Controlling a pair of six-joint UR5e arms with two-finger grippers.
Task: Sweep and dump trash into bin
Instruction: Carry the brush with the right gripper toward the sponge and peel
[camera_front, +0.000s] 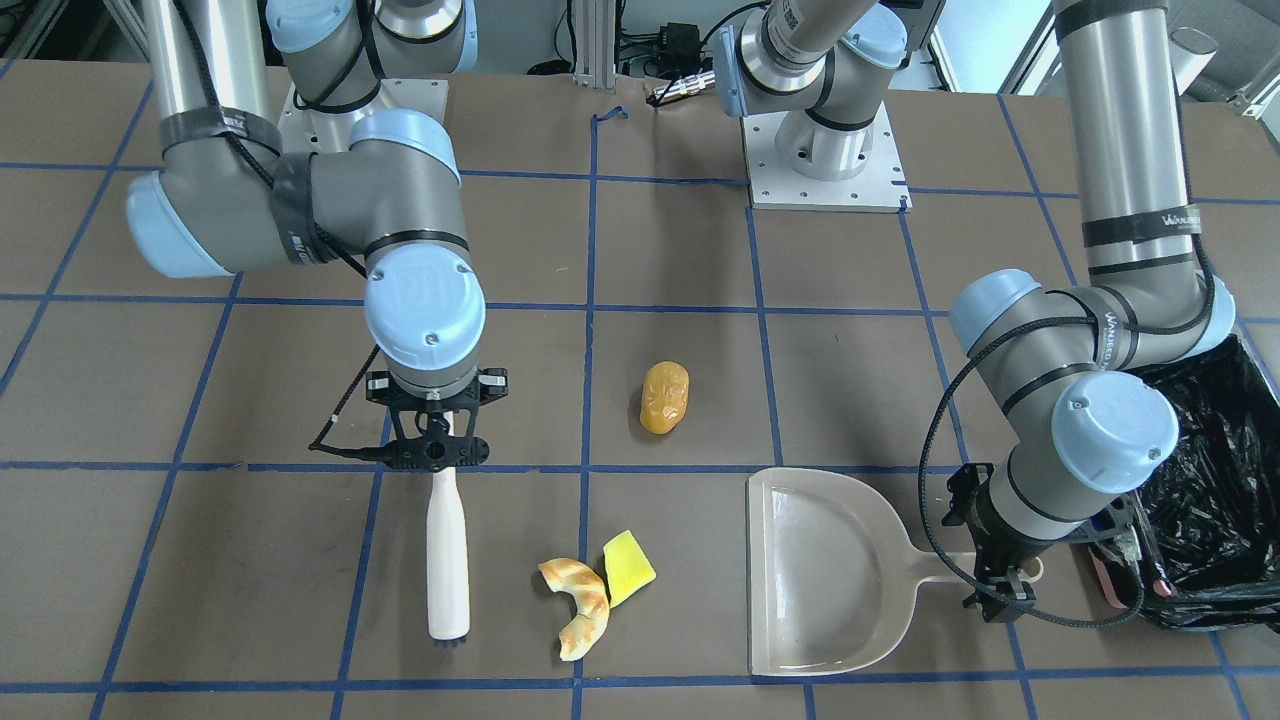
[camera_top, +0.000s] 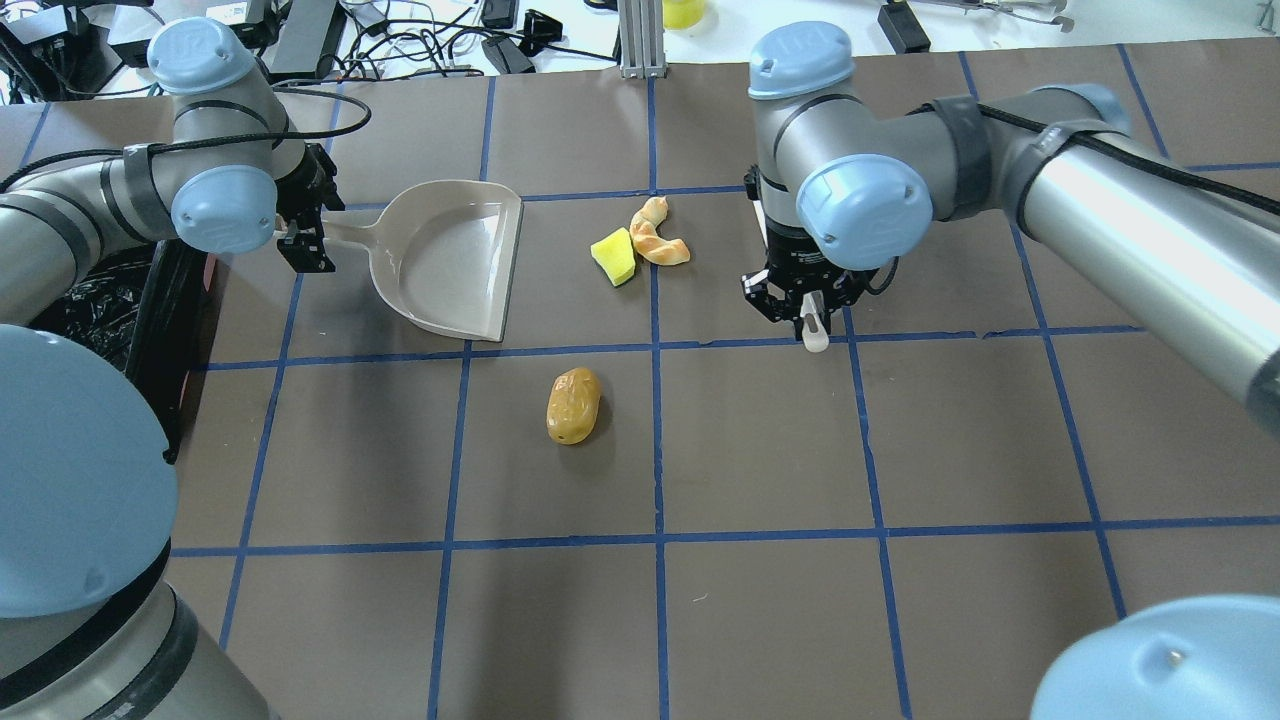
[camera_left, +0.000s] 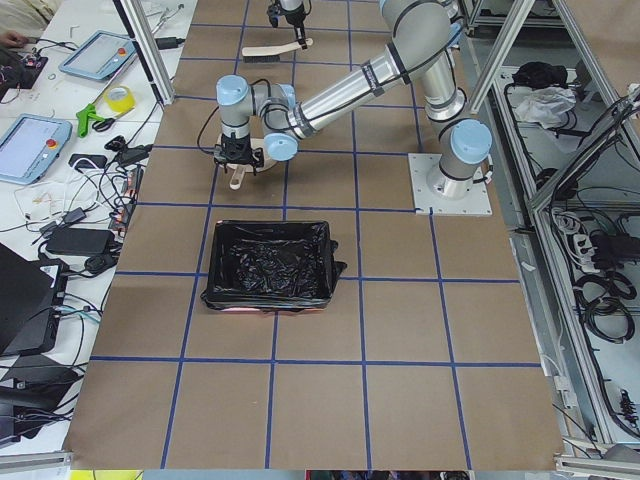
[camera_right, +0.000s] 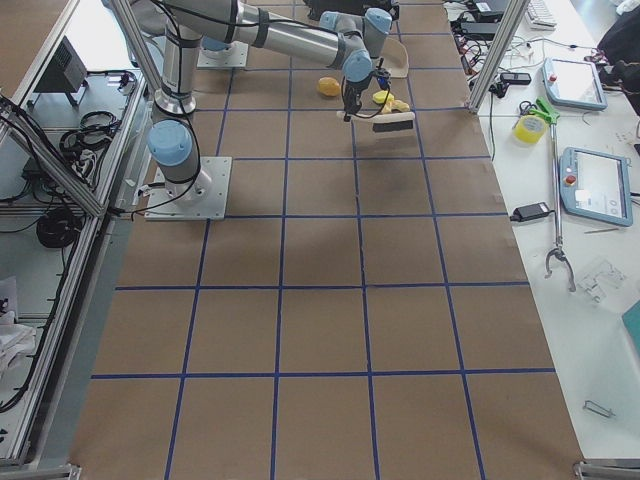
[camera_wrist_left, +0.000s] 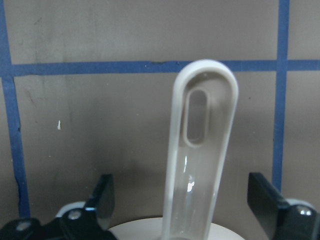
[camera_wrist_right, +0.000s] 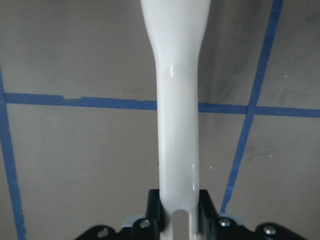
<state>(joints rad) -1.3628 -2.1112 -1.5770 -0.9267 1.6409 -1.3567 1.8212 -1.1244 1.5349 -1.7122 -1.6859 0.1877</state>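
Note:
The golden-brown oval lump (camera_front: 665, 397) lies alone mid-table. The tan croissant piece (camera_front: 580, 605) and the yellow sponge wedge (camera_front: 630, 568) lie touching, between the beige hand brush (camera_front: 447, 560) and the beige dustpan (camera_front: 815, 570). My right gripper (camera_front: 440, 450) is shut on the brush handle (camera_wrist_right: 177, 125), and the brush is held up off the table with its bristles away from me. My left gripper (camera_front: 1000, 590) is open, its fingers (camera_wrist_left: 102, 197) standing wide on either side of the dustpan handle (camera_wrist_left: 202, 145) without touching it. The black-lined bin (camera_front: 1210, 500) stands just beyond my left gripper.
The table is brown with a blue tape grid. The two arm bases (camera_front: 825, 160) are bolted at my edge of it. The dustpan's open mouth (camera_top: 510, 265) faces the sponge and the croissant. Monitors and cables sit off the table ends in the side views.

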